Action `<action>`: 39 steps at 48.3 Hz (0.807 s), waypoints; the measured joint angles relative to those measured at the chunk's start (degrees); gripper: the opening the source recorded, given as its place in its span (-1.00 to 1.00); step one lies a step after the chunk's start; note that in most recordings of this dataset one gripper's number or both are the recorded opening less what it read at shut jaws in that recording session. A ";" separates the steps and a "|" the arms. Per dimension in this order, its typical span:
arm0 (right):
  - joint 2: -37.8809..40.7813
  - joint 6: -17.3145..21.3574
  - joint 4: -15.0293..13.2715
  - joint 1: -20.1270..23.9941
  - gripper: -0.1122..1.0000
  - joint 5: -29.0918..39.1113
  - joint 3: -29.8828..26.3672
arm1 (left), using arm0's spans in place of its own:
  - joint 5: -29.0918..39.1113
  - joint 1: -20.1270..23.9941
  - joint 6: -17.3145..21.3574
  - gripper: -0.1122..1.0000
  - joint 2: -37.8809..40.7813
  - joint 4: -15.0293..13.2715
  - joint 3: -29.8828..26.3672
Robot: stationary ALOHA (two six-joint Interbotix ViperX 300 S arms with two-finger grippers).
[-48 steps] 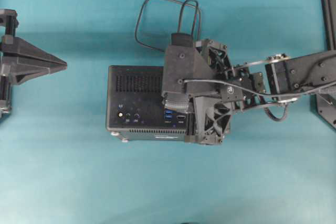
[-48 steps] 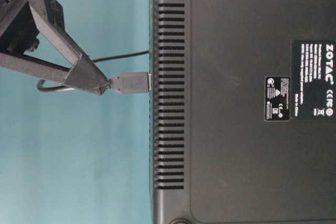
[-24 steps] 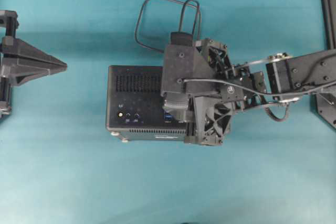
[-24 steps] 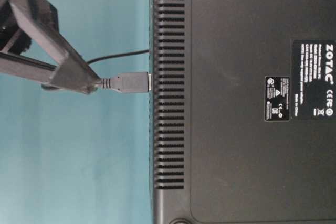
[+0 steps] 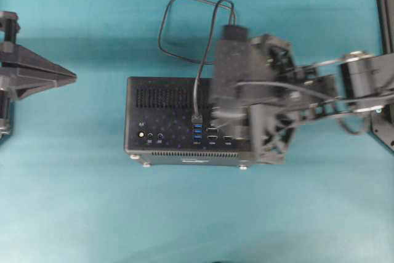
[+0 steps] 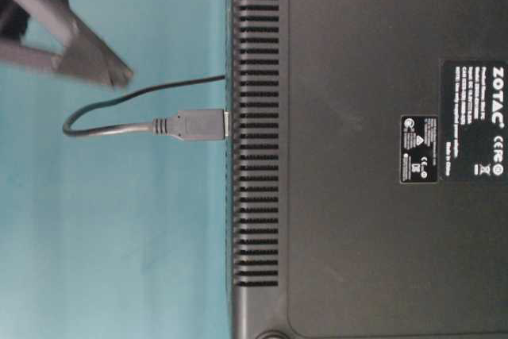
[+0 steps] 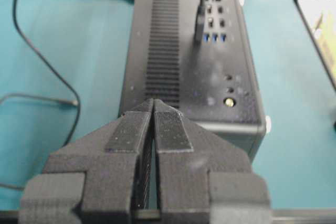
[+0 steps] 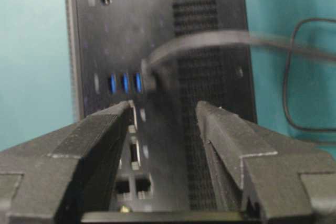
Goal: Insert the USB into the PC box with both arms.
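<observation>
Teal cloth covers the surface [image 5: 74, 201] on which the PC box [image 5: 160, 100] lies with its port panel facing up. Ahead of the right end effector [image 8: 164, 129], past its fingertips, the USB [image 5: 197, 119] stands plugged into the box beside the column of blue ports [image 5: 197, 132]. From the plug the thin black cable climbs over the vent grille [image 5: 162, 97], passes the box's far edge and curls in a loop on the bare cloth beyond.

The right end effector is spread wide with nothing between its two ridged pads [image 8: 105, 135]; in the right wrist view the plug sits clear of both, forward of the gap. In the table-level view the wedge tip hangs above and apart from the plug [image 6: 194, 125], with open teal between them, and the plug's metal end meets the slotted edge of the box [image 6: 254, 125].

The left end effector [image 7: 154, 109] is pinched to a narrow slit and grips nothing. The near short edge of the PC box lies just beyond its tips in the left wrist view, while from overhead a broad strip of bare cloth separates the left end effector [image 5: 72, 77] from the box. Bare cloth surrounds the box on its near side too. A dark frame [image 5: 385, 4] runs along the surface's right border.
</observation>
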 measured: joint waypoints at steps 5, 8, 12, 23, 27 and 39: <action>-2.29 0.00 0.09 0.09 0.32 -2.29 2.11 | 0.00 -0.62 0.09 -0.80 -0.53 -0.09 0.00; -3.78 0.00 0.00 0.09 0.32 -4.22 3.96 | 0.00 -1.14 0.44 -0.80 -0.79 0.00 0.00; -5.80 0.00 -0.35 0.09 0.32 -7.56 6.86 | -0.18 -1.85 0.79 -0.80 -1.41 0.00 0.00; -13.45 0.00 -0.88 0.00 0.32 -18.11 16.00 | -0.44 -2.02 0.62 -0.80 -2.11 -0.09 0.00; -16.87 0.00 -0.97 0.00 0.32 -20.30 18.37 | -0.44 -2.11 0.62 -0.80 -2.11 0.00 -0.09; -25.31 0.00 -0.97 0.00 0.32 -21.88 26.02 | -0.53 -2.20 -0.09 -0.80 -2.37 0.00 -0.18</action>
